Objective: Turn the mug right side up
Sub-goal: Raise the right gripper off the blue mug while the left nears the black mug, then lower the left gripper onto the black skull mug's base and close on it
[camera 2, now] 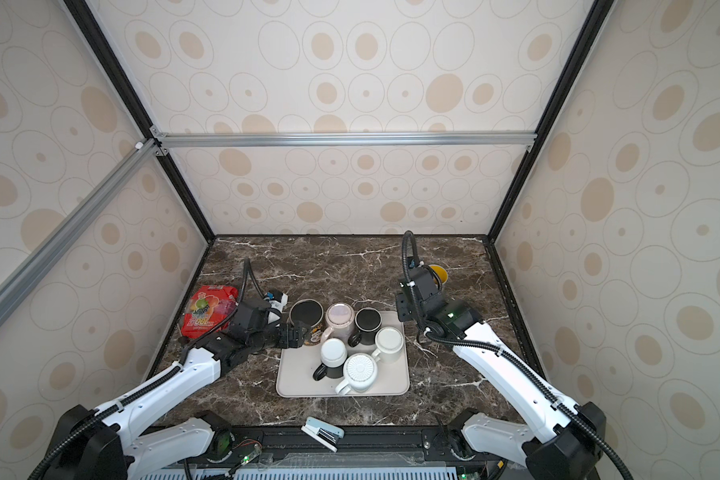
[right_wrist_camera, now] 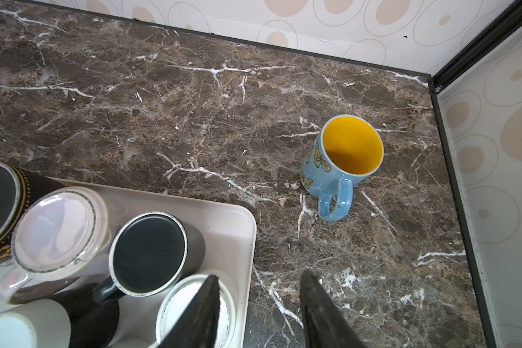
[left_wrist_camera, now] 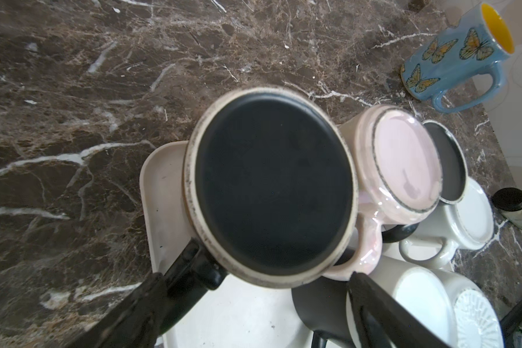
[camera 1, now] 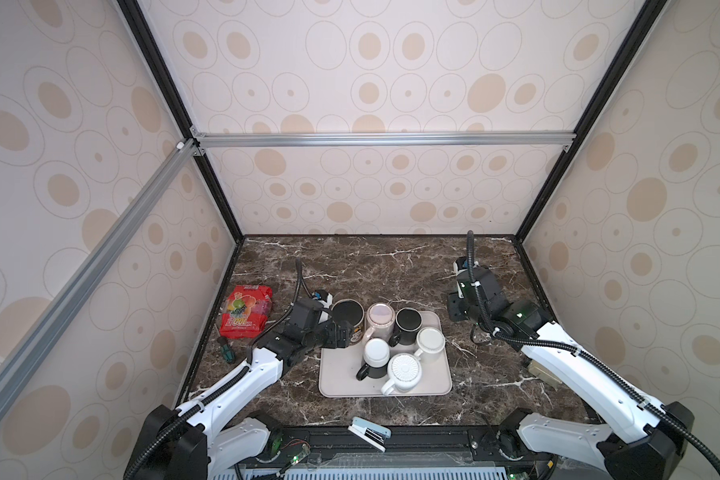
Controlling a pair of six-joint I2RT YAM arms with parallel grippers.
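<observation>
A black mug (camera 1: 348, 318) (camera 2: 306, 316) with a gold pattern stands upside down at the far-left corner of the beige tray (camera 1: 341, 386) (camera 2: 300, 386). Its dark base (left_wrist_camera: 271, 186) faces up, and its black handle (left_wrist_camera: 211, 271) points toward my left arm. My left gripper (camera 1: 341, 334) (camera 2: 298, 334) (left_wrist_camera: 273, 262) is open wide, low against the mug's near side. One finger (left_wrist_camera: 187, 271) lies by the handle, the other (left_wrist_camera: 374, 301) past the opposite wall. My right gripper (camera 1: 456, 307) (camera 2: 404, 307) (right_wrist_camera: 259, 301) hangs open and empty over the tray's far-right edge.
A pink mug (camera 1: 379, 318), a black mug (camera 1: 408, 322) and three white mugs (camera 1: 431, 340) crowd the tray upside down. A blue butterfly mug (right_wrist_camera: 341, 165) stands upright at the back right. A red snack bag (camera 1: 246, 309), screwdriver (camera 1: 225, 349) and stapler (camera 1: 368, 432) lie around.
</observation>
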